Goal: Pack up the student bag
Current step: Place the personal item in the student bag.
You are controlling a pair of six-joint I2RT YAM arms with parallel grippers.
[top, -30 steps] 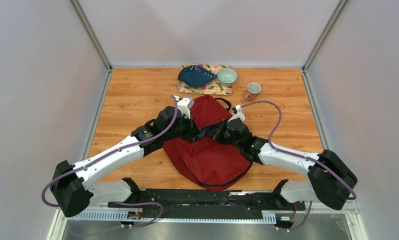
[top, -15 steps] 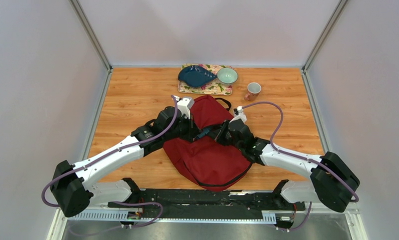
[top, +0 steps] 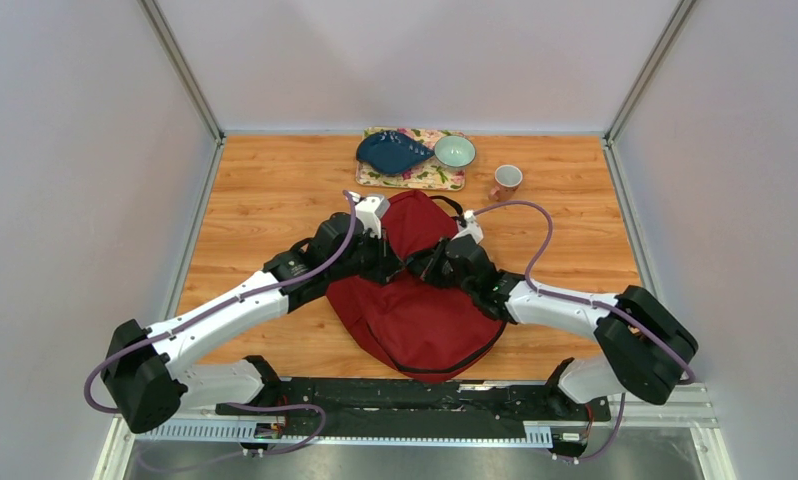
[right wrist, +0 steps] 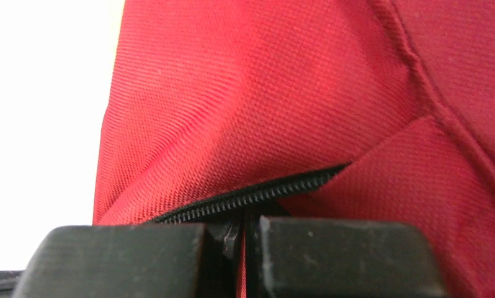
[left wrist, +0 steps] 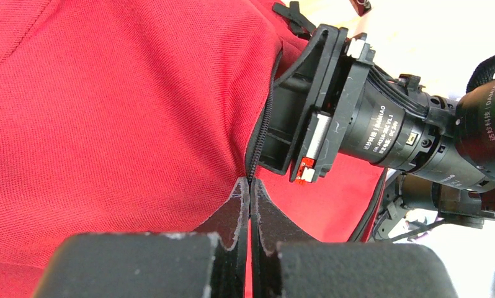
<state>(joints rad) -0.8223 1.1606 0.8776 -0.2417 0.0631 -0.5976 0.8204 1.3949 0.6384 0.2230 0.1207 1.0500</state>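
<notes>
The student bag [top: 415,320], dark red with black zippers, lies flat in the middle of the wooden table, its top loop [top: 449,207] toward the back. Both grippers meet over its upper middle. My left gripper [top: 395,262] is shut, and in the left wrist view its tips [left wrist: 250,186] pinch the red fabric at the end of a black zipper [left wrist: 262,133]. My right gripper [top: 423,268] is shut inside the open zipper, with a dark tab and a sliver of red between its fingers [right wrist: 242,234]. The right gripper's body [left wrist: 332,118] sits just beyond the left one's tips.
At the back of the table a floral tray [top: 445,178] carries a dark blue dish [top: 390,152] and a pale green bowl [top: 455,151]. A pink mug [top: 506,180] stands to its right. Grey walls enclose the table on three sides.
My right arm has swung left, bringing its gripper closer to the left gripper along the bag. A small blue patch seen between the grippers earlier no longer shows. The left arm has held still.
</notes>
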